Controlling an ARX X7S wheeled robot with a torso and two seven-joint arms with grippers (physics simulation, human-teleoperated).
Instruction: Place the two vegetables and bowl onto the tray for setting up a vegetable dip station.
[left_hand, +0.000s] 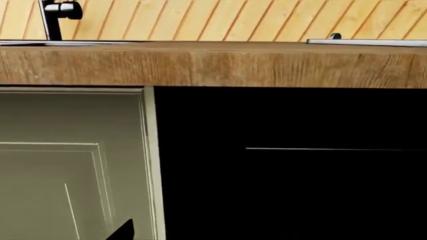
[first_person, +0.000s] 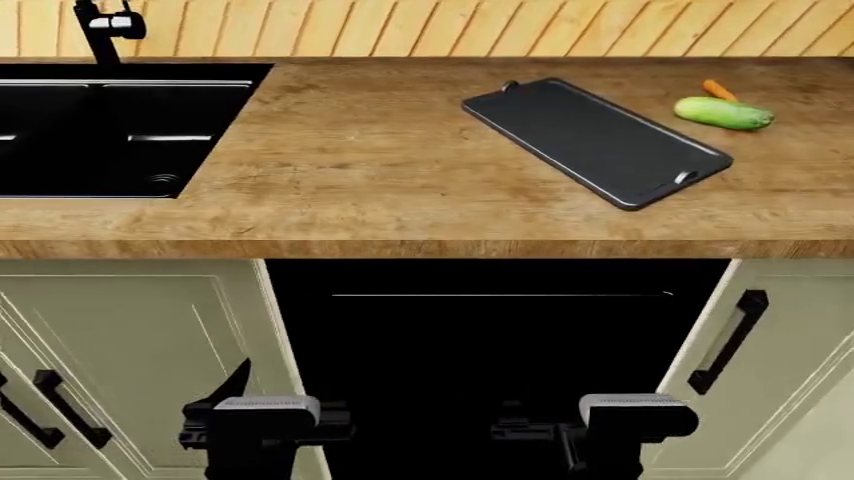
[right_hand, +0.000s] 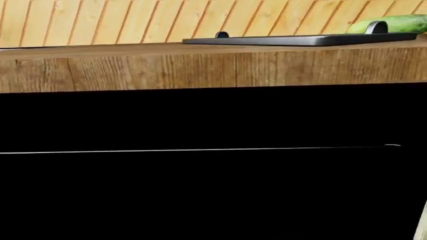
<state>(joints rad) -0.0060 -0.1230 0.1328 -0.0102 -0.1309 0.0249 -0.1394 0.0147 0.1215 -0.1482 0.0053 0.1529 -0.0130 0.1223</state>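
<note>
A flat dark grey tray with rounded corners, a raised rim and small end tabs lies at an angle on the wooden counter. Just beside its far right end rests a plump, smooth green cucumber, with a thin orange carrot behind it. Both grippers hang low before the cabinets; whether their jaws are apart or together cannot be told.

Tray angled on counter; cucumber, carrot just beyond tray's right end; sink far left.
</note>
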